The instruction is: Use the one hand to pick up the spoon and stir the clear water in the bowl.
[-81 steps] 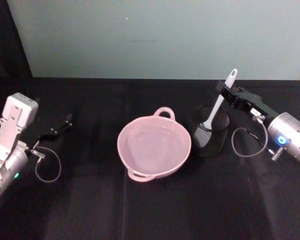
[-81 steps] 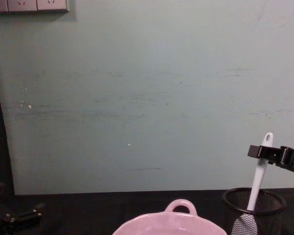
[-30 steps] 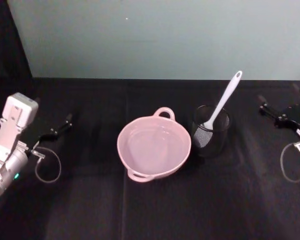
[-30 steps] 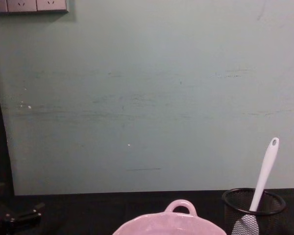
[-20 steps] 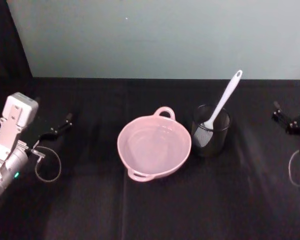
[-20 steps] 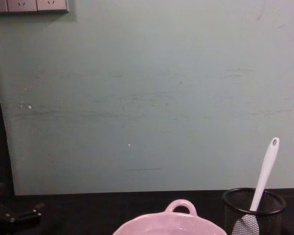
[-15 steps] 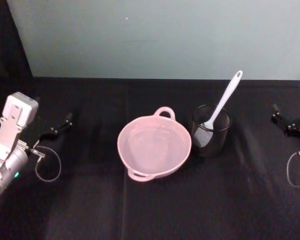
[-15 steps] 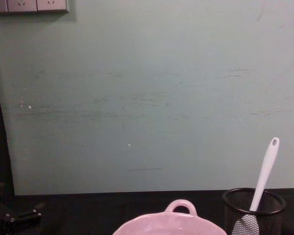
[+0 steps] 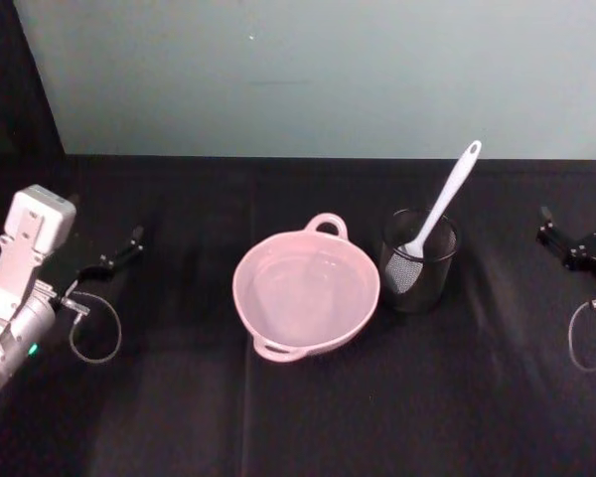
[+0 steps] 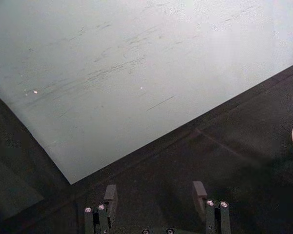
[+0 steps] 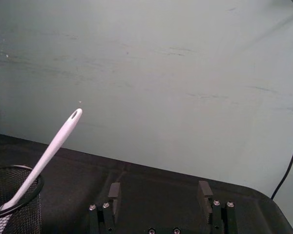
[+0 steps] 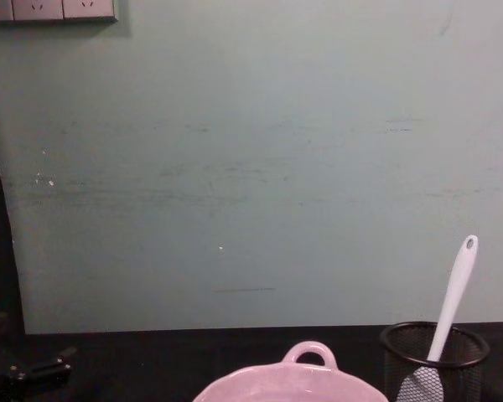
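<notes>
The white spoon (image 9: 447, 204) stands scoop-down in a black wire-mesh cup (image 9: 418, 260), its handle leaning up and to the right, and nothing holds it. It also shows in the chest view (image 12: 453, 293) and the right wrist view (image 11: 53, 146). The pale pink bowl (image 9: 306, 293) with clear water sits left of the cup, loop handle (image 12: 308, 352) toward the wall. My right gripper (image 9: 578, 214) is open at the far right edge, well away from the spoon, its fingers (image 11: 115, 191) spread. My left gripper (image 9: 107, 238) rests open at the far left, with its fingers (image 10: 110, 192) apart.
A black cloth (image 9: 308, 417) covers the table up to a pale green wall (image 9: 308, 79). Cable loops hang by each wrist, on the left (image 9: 94, 333) and on the right (image 9: 588, 338). Open cloth lies in front of the bowl and between the cup and the right gripper.
My right gripper let go of the spoon's handle and drew back to the far right edge. The spoon leans a little more to the right in the cup. The left arm stayed put.
</notes>
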Robot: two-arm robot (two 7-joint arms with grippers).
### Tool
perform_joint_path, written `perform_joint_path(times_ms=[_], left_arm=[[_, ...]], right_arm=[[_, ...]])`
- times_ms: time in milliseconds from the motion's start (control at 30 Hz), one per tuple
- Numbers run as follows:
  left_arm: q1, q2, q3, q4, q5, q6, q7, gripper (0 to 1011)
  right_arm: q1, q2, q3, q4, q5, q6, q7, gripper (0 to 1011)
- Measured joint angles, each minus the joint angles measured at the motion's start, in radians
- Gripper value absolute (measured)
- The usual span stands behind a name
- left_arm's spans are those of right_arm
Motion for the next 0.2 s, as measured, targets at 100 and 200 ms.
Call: perform_joint_path(times_ms=[100, 200], left_arm=[[0.0, 0.0, 0.0, 0.0, 0.0, 0.0, 0.0, 1011], [0.0, 0.0, 0.0, 0.0, 0.0, 0.0, 0.0, 1011]], right_arm=[[-0.001, 0.001, 0.0, -0.001, 0.0, 0.001, 0.0, 1003], [-0.001, 0.001, -0.001, -0.002, 0.001, 0.001, 0.0, 1002]])
